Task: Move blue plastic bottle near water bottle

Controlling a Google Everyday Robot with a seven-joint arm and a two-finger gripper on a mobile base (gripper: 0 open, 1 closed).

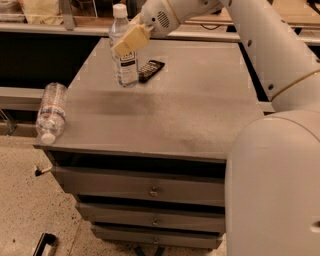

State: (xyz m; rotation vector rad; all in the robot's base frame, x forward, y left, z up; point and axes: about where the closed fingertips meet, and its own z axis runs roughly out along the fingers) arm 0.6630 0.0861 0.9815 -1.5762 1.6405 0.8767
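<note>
The gripper (129,41) was positioned above the rear left portion of the surface (190,110), clamped on the upper body of the blue plastic bottle (125,70). One flat, cream-coloured finger pad (131,39) lay diagonally across the front of the bottle, just below its shoulder. The opposing finger was hidden behind the bottle. The jaws were set to the bottle's width. The white, smooth-shelled arm (270,45) reached in from the right.

The blue plastic bottle was held upright. It was a tall, clear, smooth-walled cylinder with a white screw cap (119,10) and a white label with dark print. Whether its base rested on the surface or hung just clear could not be determined.

A flat, dark, rectangular object (151,70) lay just beside the bottle's base, to the right.

The water bottle (51,112) lay on its side at the left edge of the surface, well apart from the blue plastic bottle, with its white cap toward the front. Its body was clear, ribbed and crinkled, with a narrow red-and-blue band.

The surface was the matte grey top of a cabinet with stacked drawers (150,187).
</note>
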